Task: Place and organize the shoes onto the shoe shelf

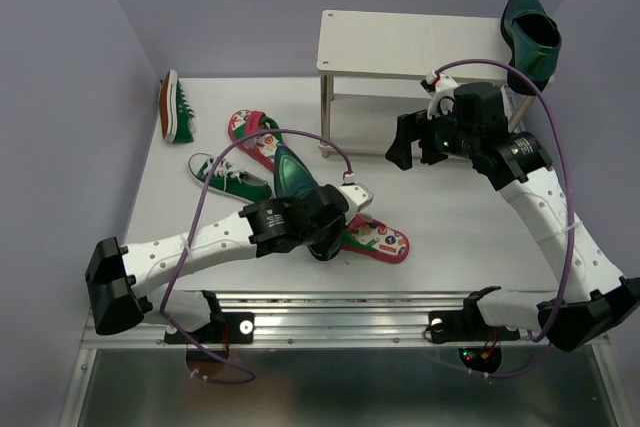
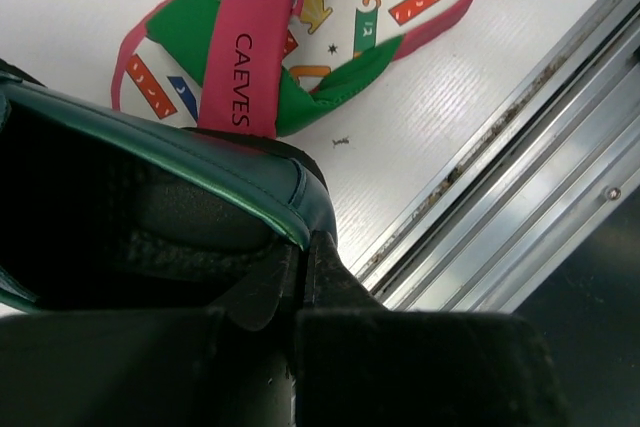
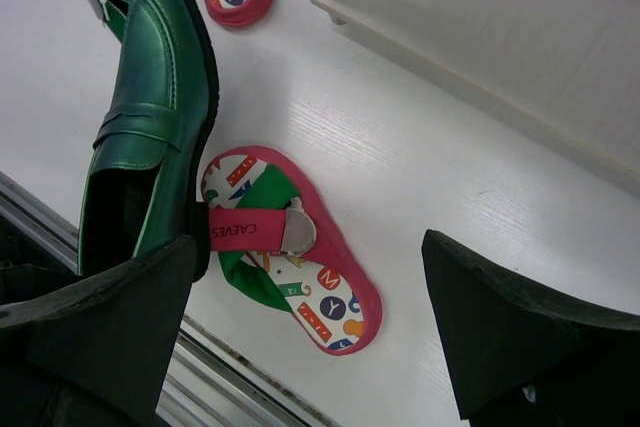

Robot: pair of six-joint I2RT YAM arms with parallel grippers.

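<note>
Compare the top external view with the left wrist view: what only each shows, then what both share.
Only top external: the shoe shelf, a second teal loafer at its right end, two green sneakers, the far flip-flop, and the open right end effector. Only left wrist: the CAEVES lettering on the strap. Both: the held teal loafer in the left end effector, and the near flip-flop.
</note>
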